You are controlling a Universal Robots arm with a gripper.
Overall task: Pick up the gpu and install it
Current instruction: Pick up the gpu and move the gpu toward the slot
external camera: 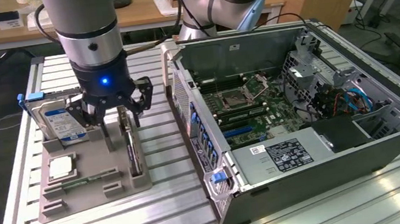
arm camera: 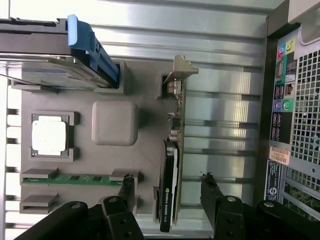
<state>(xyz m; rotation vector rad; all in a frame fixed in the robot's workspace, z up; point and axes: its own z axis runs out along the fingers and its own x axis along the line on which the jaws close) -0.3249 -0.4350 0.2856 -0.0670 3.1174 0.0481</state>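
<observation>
Currently the gpu is seated on edge in a holder slot, with drive, cpu and memory stick slotted alongside. Gripper jaws are spread apart, straddling the gpu.

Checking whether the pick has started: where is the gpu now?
On the exterior view's left, the gpu stands on edge in the grey holder, on its side nearest the computer case, below the open gripper.
</observation>
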